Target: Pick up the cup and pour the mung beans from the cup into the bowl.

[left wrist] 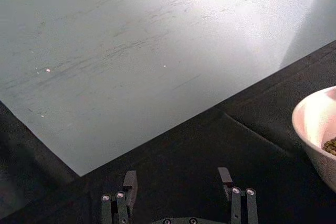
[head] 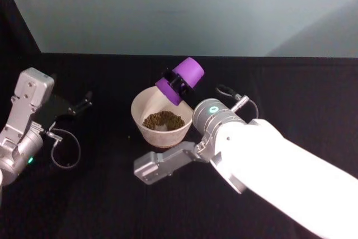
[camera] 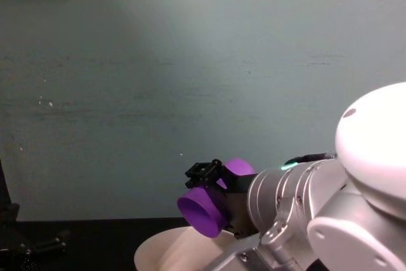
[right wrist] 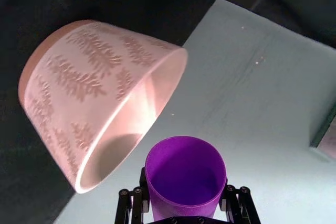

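**Purple cup tipped over the bowl, beans lying inside**

Nearest the robot, the right arm (head: 268, 160) reaches forward from the lower right across the black table (head: 112, 200). Off to the left, the left gripper (head: 78, 104) sits low over the table, well apart from the bowl. Its fingers are spread wide with nothing between them.

Just beyond the right arm's wrist stands the bowl (head: 146, 103), upright on the table near the middle. A heap of mung beans (head: 162, 120) lies in its bottom.

Above the bowl's far right rim, the right gripper (head: 177, 84) is clamped on the sides of the cup (head: 188, 71). The cup is held in the air, clear of the rim. It is tilted steeply, with its mouth pointing down and left toward the inside of the bowl and its base raised up and to the right. From the chest view the mouth hangs just over the bowl's edge. The cup is emptied, its bare inside plainly seen from the right wrist view.

Behind everything rises a pale green wall (head: 184, 9).
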You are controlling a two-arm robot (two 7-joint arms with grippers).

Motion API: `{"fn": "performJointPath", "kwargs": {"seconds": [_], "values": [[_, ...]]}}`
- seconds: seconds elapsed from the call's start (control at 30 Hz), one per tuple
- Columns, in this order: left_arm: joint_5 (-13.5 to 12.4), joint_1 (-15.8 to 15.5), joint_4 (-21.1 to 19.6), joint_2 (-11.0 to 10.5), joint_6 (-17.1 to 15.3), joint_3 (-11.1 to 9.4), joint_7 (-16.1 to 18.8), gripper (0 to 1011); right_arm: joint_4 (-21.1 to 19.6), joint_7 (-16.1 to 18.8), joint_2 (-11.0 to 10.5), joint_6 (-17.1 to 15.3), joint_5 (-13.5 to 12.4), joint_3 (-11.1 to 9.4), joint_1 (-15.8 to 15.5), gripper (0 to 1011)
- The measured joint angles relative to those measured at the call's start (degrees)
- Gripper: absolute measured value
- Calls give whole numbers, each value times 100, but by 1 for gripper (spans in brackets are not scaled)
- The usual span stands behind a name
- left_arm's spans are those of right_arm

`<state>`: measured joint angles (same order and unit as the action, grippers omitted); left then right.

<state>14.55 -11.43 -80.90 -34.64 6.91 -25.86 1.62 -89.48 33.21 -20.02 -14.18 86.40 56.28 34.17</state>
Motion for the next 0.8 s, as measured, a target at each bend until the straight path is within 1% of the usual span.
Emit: {"fn": "performJointPath", "kwargs": {"seconds": [0.1,0.13,0.2,0.23,0.3,0.33,0.43,0.53,0.8], "values": [[0,0,0,0,0,0,0,1000,-27,78,-38,37,187,109,50,718],[0,0,0,0,0,0,0,1000,-35,129,-57,58,313,178,82,718],[0,0,0,0,0,0,0,1000,-46,184,-74,77,447,249,118,718],[0,0,0,0,0,0,0,1000,-51,241,-89,95,591,322,151,718],[0,0,0,0,0,0,0,1000,-51,285,-97,111,724,381,178,718],[0,0,0,0,0,0,0,1000,-51,323,-104,123,844,433,202,718],[0,0,0,0,0,0,0,1000,-47,388,-107,150,1029,519,234,718],[0,0,0,0,0,0,0,1000,-37,393,-98,176,1075,541,238,718],[0,0,0,0,0,0,0,1000,-23,374,-79,198,1066,512,218,718]]}}
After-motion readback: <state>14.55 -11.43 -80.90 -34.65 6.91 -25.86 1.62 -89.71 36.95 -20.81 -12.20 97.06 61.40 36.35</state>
